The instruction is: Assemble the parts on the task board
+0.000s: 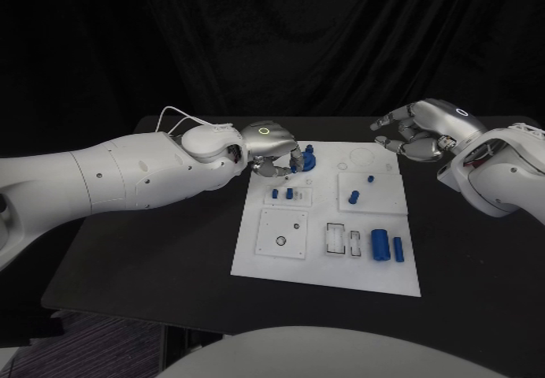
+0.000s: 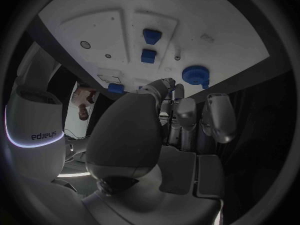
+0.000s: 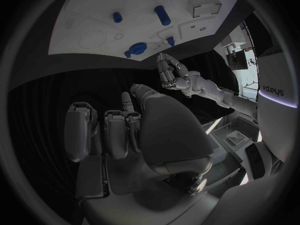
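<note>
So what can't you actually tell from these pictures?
- Head view: whether the left robot hand touches the round blue part; its own fingers hide the contact.
- Left wrist view: the palm covers the near board edge.
- Head view: the small holes and marks on the board are too small to read.
- The right robot hand hovers off the board, apparently empty.

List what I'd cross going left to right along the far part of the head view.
Left arm → left hand → blue round part on the task board → right hand → right arm.
</note>
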### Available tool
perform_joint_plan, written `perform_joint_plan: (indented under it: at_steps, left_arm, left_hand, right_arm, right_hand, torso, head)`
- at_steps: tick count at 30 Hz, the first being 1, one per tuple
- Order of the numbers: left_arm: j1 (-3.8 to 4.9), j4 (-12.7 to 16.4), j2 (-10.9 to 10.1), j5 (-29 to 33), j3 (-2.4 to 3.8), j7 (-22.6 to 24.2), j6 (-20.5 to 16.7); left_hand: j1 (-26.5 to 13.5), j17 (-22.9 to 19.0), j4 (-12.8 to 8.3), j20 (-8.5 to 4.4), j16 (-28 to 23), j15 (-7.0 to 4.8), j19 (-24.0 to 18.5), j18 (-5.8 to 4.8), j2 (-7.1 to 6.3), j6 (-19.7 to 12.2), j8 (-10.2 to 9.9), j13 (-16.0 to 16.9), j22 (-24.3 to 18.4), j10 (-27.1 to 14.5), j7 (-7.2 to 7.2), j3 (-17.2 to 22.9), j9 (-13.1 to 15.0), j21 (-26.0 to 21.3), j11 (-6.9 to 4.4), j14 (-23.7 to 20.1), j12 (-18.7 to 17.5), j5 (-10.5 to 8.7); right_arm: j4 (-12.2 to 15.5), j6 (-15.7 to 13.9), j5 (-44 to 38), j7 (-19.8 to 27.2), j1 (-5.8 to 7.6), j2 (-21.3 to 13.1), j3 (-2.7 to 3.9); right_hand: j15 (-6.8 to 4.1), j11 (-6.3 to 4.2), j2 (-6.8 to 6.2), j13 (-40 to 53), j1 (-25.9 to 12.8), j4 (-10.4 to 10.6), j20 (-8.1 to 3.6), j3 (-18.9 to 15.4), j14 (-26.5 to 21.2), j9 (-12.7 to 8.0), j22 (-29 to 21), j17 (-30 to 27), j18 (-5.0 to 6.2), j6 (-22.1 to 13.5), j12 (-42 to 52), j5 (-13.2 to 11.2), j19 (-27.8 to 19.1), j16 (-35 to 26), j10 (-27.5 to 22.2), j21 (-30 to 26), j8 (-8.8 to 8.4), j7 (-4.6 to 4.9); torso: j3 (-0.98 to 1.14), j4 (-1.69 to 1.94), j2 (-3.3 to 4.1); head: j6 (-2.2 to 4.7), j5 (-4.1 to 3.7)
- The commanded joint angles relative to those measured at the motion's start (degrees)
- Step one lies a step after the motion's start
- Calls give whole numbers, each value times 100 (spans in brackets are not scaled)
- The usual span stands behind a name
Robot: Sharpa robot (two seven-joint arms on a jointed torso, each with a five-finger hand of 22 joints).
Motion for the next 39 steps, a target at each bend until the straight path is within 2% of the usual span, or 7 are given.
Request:
perform_joint_plan:
  at_steps: [1,12,19,24,29,39]
  left_arm:
    - [18,19,-27,-7,4,-116,210]
    - [9,-40,-49,-7,4,-192,328]
    - [-2,-96,-27,-7,4,-265,372]
    - [-8,-139,12,-7,4,-292,406]
    - [-15,-198,53,-7,4,-294,440]
    - [-53,-260,103,-7,4,-289,524]
  left_hand:
    - [-18,-14,-4,0,-30,-10,28,-59,-2,44,-24,-12,896,16,-3,45,7,-10,14,20,-22,-13]
    - [-17,-54,-10,-1,-52,-10,23,-57,-6,53,-28,-26,894,29,6,55,9,-20,23,2,-48,-8]
    - [-17,-80,-27,-6,-70,-7,35,-63,-18,72,-36,-44,901,104,28,70,13,6,44,2,-78,4]
    - [-15,-98,-43,-9,-82,-2,46,-68,-24,88,-42,-52,908,163,42,77,16,27,56,5,-92,-7]
    - [-19,-119,-49,-9,-95,1,44,-67,-28,104,-39,-54,907,183,46,76,20,24,60,0,-100,-15]
    - [-27,-150,-55,-10,-114,4,39,-66,-28,121,-39,-51,904,222,52,72,23,14,62,-9,-103,-37]
  right_arm:
    - [-4,61,-11,-115,4,6,5]
    - [-7,90,-11,-122,3,5,5]
    - [-5,96,-11,-119,3,-2,5]
    - [-7,111,-11,-114,2,1,5]
    - [-11,122,-11,-107,2,12,5]
    - [-11,130,-11,-100,1,8,5]
  right_hand:
    - [-16,-21,7,1148,-59,8,-15,27,468,-5,1142,972,90,41,-31,35,118,-28,244,-11,-20,11]
    - [-16,-22,5,1141,-64,9,-16,32,466,-7,1139,961,92,42,-36,30,115,-36,239,-19,-21,11]
    - [-16,-22,5,1141,-64,9,-16,32,466,-7,1139,961,92,42,-36,30,115,-36,239,-19,-21,11]
    - [-16,-22,5,1141,-64,9,-16,32,466,-7,1139,961,92,42,-36,30,115,-36,239,-19,-21,11]
    - [-17,-23,4,1135,-67,8,-17,36,465,-9,1139,957,92,44,-41,28,115,-40,234,-20,-23,10]
    - [-17,-23,4,1135,-67,8,-17,36,465,-9,1139,957,92,44,-41,28,115,-40,234,-20,-23,10]
  torso:
    - [-12,-10,9]
    - [-12,-18,12]
    - [-21,-25,15]
    - [-13,-26,13]
    - [-15,-26,13]
    - [-9,-20,9]
  head:
    - [-1,18]
    - [-1,21]
    - [-1,22]
    - [-1,28]
    - [-1,45]
    - [-1,30]
